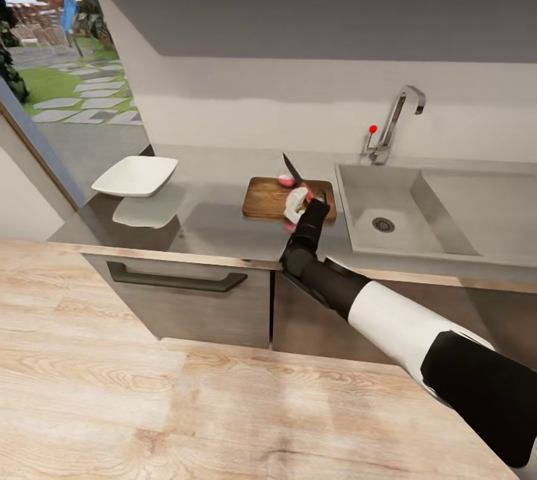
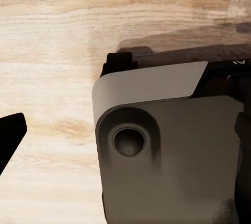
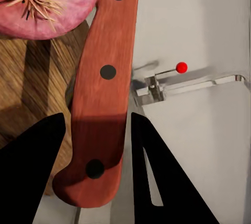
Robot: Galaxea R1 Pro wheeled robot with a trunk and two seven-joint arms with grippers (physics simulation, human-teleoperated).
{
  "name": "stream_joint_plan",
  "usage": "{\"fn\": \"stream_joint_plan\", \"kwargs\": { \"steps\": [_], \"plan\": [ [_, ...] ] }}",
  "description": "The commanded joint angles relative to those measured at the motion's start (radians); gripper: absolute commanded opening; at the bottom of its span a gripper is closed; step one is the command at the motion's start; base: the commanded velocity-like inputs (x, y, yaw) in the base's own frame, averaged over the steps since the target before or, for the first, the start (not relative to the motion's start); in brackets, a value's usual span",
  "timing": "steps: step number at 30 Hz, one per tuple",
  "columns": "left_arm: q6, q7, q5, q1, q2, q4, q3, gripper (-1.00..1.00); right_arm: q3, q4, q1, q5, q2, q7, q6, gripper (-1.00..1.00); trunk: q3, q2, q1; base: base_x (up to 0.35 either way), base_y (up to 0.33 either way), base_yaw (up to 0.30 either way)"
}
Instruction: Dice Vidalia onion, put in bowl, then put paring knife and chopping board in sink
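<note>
Onion [image 1: 286,180] sits cut on the chopping board [image 1: 268,200]; right gripper [image 3: 97,151] grips the paring knife [image 3: 104,78], blade toward twelve o'clock (left fingers: cannot tell). Dicing, bowl [image 1: 136,175], sink [image 1: 388,204] remain.

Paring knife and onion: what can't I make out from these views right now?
- Paring knife blade: cut off by the right wrist view's edge; tiny in head view.
- Vidalia onion: partly cropped; the head view is too small to show the cut clearly.
- Left gripper: one dark fingertip shows, so its state is unclear.
</note>
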Motion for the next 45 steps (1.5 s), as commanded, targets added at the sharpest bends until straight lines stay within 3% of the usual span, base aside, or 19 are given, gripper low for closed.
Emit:
{"fn": "stream_joint_plan", "kwargs": {
  "steps": [1,3,6,7,10,12,15,17,18,22,27,32,38,45],
  "plan": [
    [-0.001,0.001,0.009,-0.001,-0.001,0.003,-0.008,1.00,-0.001,-0.002,-0.001,0.005,0.000,-0.002,0.004,-1.00,-0.001,-0.001,0.000,0.000,0.000,0.000],
    [-0.001,0.001,0.010,-0.001,-0.001,0.003,-0.008,1.00,-0.027,-0.010,-0.001,0.005,-0.001,-0.006,-0.007,-1.00,-0.001,-0.001,0.000,0.000,0.000,0.000],
    [-0.001,0.001,0.010,-0.001,-0.001,0.003,-0.008,1.00,-0.189,-0.064,-0.001,0.006,-0.006,-0.019,-0.042,-1.00,-0.001,-0.001,0.000,0.000,0.000,0.000],
    [-0.001,0.001,0.010,-0.001,-0.001,0.003,-0.008,1.00,-0.222,-0.076,-0.001,0.006,-0.006,-0.019,-0.047,-1.00,-0.001,-0.001,0.000,0.000,0.000,0.000],
    [-0.001,0.001,0.010,-0.001,0.000,0.003,-0.008,1.00,-0.426,-0.153,0.000,0.005,-0.014,-0.016,-0.073,-1.00,-0.001,-0.001,0.000,0.000,0.000,0.000],
    [-0.001,0.001,0.010,-0.001,0.000,0.003,-0.008,1.00,-0.536,-0.193,-0.001,0.003,-0.028,-0.013,-0.092,-1.00,-0.001,-0.001,0.000,0.000,0.000,0.000],
    [-0.001,0.001,0.010,-0.001,0.001,0.003,-0.008,1.00,-0.631,-0.220,-0.001,0.000,-0.053,0.022,-0.138,-1.00,-0.001,-0.001,0.000,0.000,0.000,0.000],
    [-0.001,0.001,0.010,-0.001,0.001,0.003,-0.008,1.00,-0.665,-0.226,0.000,0.000,-0.062,0.071,-0.167,-1.00,-0.001,-0.001,0.000,0.000,0.000,0.000],
    [-0.001,0.001,0.010,-0.001,0.001,0.003,-0.008,1.00,-0.694,-0.227,0.000,0.000,-0.073,0.196,-0.196,-1.00,-0.001,-0.001,0.000,0.000,0.000,0.000],
    [-0.001,0.001,0.010,-0.001,0.001,0.003,-0.008,1.00,-0.710,-0.215,-0.001,-0.019,-0.080,0.312,-0.205,-1.00,-0.001,-0.001,0.000,0.000,0.000,0.000],
    [-0.002,0.001,0.009,-0.001,0.001,0.003,-0.008,1.00,-0.715,-0.204,-0.001,-0.076,-0.081,0.380,-0.209,-1.00,-0.001,-0.001,0.000,0.000,0.000,0.000],
    [-0.017,0.001,0.009,-0.001,0.001,0.003,-0.008,1.00,-0.714,-0.200,-0.001,-0.097,-0.078,0.397,-0.226,-1.00,-0.001,-0.001,0.000,0.000,0.000,0.000],
    [-0.079,0.001,0.009,-0.001,0.003,0.003,-0.008,1.00,-0.709,-0.164,0.017,-0.100,-0.059,0.394,-0.329,-1.00,-0.001,-0.001,0.000,0.000,0.000,0.000],
    [-0.092,0.001,0.009,-0.001,0.002,0.003,-0.008,1.00,-0.708,-0.149,0.022,-0.099,-0.049,0.393,-0.347,-1.00,-0.001,-0.001,0.000,0.000,0.000,0.000]
  ]
}}
